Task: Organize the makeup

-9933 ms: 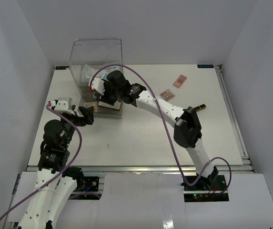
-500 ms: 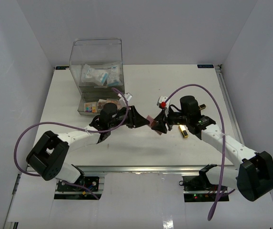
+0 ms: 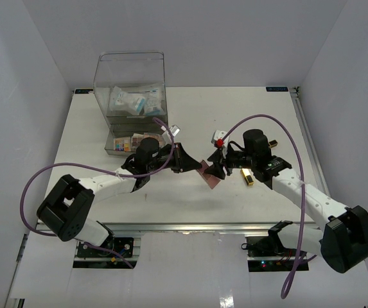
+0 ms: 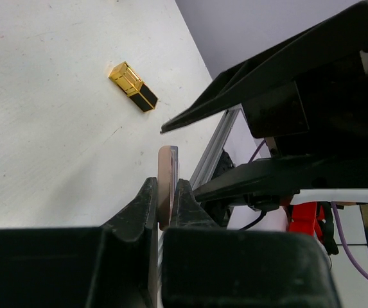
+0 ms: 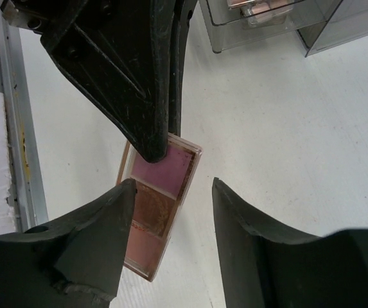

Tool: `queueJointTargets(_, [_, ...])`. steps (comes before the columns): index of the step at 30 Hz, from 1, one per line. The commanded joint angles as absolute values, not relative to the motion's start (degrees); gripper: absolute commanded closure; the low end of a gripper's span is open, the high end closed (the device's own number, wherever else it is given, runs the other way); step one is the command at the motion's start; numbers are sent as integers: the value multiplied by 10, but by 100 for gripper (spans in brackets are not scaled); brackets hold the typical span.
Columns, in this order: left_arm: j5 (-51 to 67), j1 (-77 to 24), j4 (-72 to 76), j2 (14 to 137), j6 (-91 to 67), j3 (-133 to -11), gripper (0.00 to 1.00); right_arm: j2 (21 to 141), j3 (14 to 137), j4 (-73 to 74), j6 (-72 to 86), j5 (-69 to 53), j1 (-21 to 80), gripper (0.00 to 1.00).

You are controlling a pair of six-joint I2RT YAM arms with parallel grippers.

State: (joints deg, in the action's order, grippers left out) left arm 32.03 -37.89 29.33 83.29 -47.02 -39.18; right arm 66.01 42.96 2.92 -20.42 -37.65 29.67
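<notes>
A pink-brown eyeshadow palette [image 3: 211,176] hangs above the table between both arms. My left gripper [image 3: 195,165] is shut on its upper end; the left wrist view shows the palette [image 4: 167,168] edge-on, pinched between the jaws [image 4: 166,187]. My right gripper [image 5: 172,186] stands open around the palette [image 5: 161,202], its left finger [image 5: 94,237] overlapping the palette's edge and its right finger apart from it. A gold and black tube [image 3: 248,178] lies on the table under the right arm, also seen as the tube [image 4: 133,86] in the left wrist view.
The large clear plastic box [image 3: 130,83] stands at the back left, holding blue-white packets [image 3: 132,101] above and palettes [image 3: 132,139] in its low front tray. A second black-gold tube [image 3: 271,144] lies behind the right arm. The metal table rail [image 5: 17,122] runs nearby.
My left gripper has shut on the palette's upper end, having stood wide open a second ago. The right gripper's jaws have parted slightly. The palette has tipped a little lower.
</notes>
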Motion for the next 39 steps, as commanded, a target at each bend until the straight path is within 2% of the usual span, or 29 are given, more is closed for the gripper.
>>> queueJointTargets(1, [307,-375,250,803,-449,-411,100,629,430,28,-233,-375,298,27])
queueJointTargets(2, [302,-370,236,793,-443,-410,100,623,430,30,-239,-373,297,12])
queueJointTargets(3, [298,-364,224,776,-433,-408,100,610,430,31,-245,-374,291,9])
queueJointTargets(7, [289,-305,156,721,-412,-389,100,569,425,38,-261,-389,257,10])
queueJointTargets(13, [301,-140,65,623,-395,-366,100,526,397,42,-292,-426,220,10])
queueJointTargets(20, [364,90,47,630,-402,-375,100,527,396,48,-291,-431,199,10])
queueJointTargets(25, [389,148,69,694,-411,-407,100,526,393,50,-289,-447,193,10])
queueJointTargets(35, [392,161,86,780,-408,-462,100,527,389,50,-291,-459,180,10])
queueJointTargets(37, [391,161,83,793,-403,-471,97,528,389,50,-291,-461,180,10])
queueJointTargets(39, [397,161,83,806,-401,-480,89,529,389,50,-290,-463,178,10])
